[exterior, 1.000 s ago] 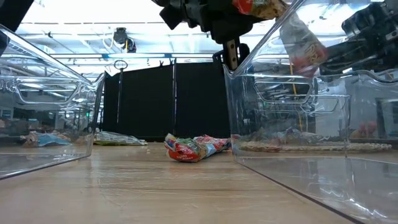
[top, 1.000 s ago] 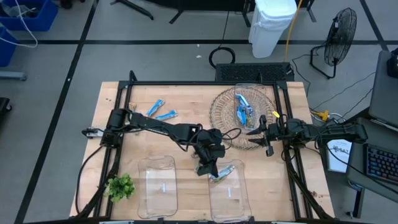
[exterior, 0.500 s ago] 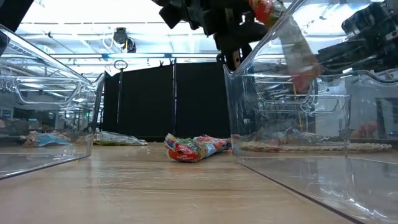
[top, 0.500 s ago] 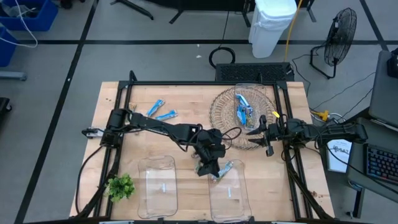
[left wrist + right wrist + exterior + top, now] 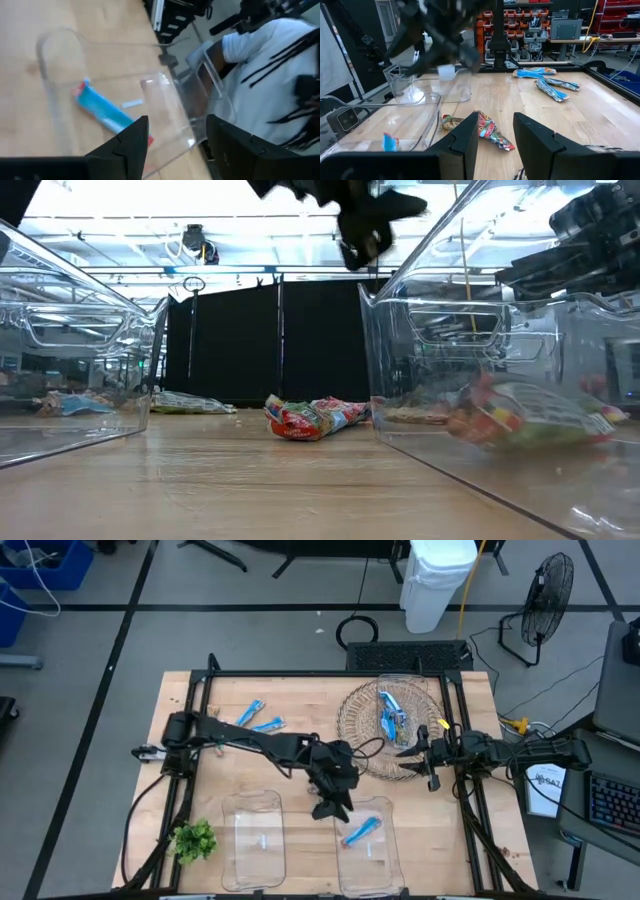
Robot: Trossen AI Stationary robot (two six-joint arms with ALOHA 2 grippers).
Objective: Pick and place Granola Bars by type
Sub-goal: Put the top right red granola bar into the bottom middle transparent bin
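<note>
A granola bar (image 5: 362,831) in a blue wrapper with red ends lies flat on the floor of the right clear container (image 5: 383,862); it also shows in the left wrist view (image 5: 107,112) and the low view (image 5: 520,415). My left gripper (image 5: 330,808) hangs open above that container's far rim, holding nothing (image 5: 177,145). At least three blue bars (image 5: 258,718) lie on the table at the far left. More blue bars (image 5: 390,715) rest in the round dish (image 5: 352,720). A multicoloured bar (image 5: 485,127) lies on the table. My right gripper (image 5: 420,755) waits open beside the dish.
A second clear container (image 5: 255,840) stands left of the first. A green leafy sprig (image 5: 195,838) lies at the near left corner. A black frame (image 5: 300,673) borders the table. A person in a white top (image 5: 270,75) stands beyond the near edge.
My left gripper has opened and let go of the bar, which has dropped from the container's far rim onto its floor and now lies flat there. The gripper has then risen and drawn back a little toward the far edge.
</note>
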